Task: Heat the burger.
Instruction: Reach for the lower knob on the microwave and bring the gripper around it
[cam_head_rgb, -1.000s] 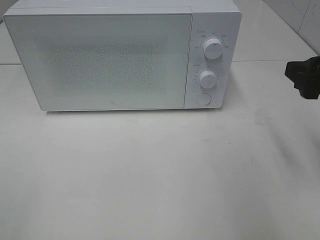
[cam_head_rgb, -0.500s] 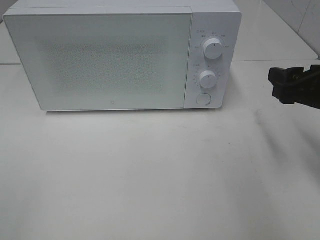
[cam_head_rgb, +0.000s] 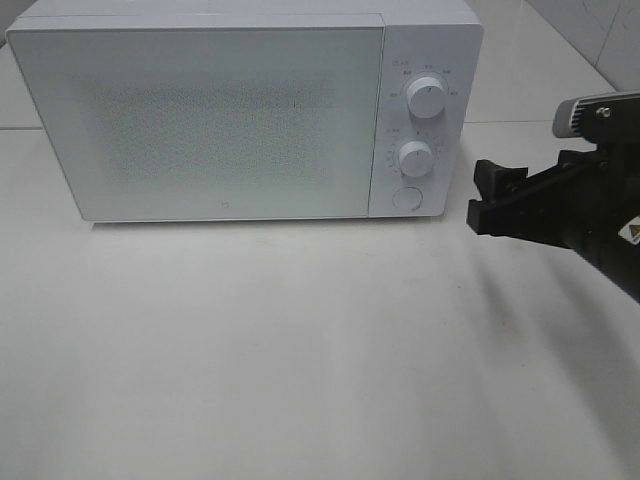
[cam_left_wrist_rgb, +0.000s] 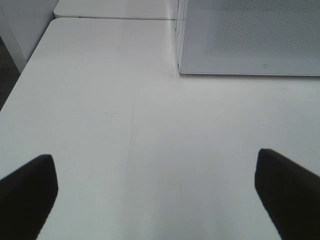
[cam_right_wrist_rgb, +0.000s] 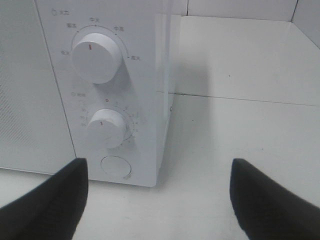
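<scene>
The burger is out of view; no plate shows either. A white microwave (cam_head_rgb: 200, 120) stands at the back of the table with its door shut. My right gripper (cam_head_rgb: 480, 200) is open and empty, just right of the microwave's control panel, level with the round door button (cam_head_rgb: 405, 197). In the right wrist view the open gripper (cam_right_wrist_rgb: 160, 200) faces the panel: upper knob (cam_right_wrist_rgb: 96, 57), lower knob (cam_right_wrist_rgb: 106, 128) and button (cam_right_wrist_rgb: 115, 166). My left gripper (cam_left_wrist_rgb: 157, 195) is open and empty over the bare table, before the microwave's front left corner (cam_left_wrist_rgb: 250, 40).
The white table (cam_head_rgb: 300, 350) runs in front of the microwave. A second white surface (cam_right_wrist_rgb: 240, 50) joins behind it, and a tiled wall (cam_head_rgb: 600, 30) stands at the back right. The table's left edge (cam_left_wrist_rgb: 20, 80) drops to a dark floor.
My right arm has come in from the right edge toward the microwave's control panel, moving left and a little lower. The microwave has not moved.
</scene>
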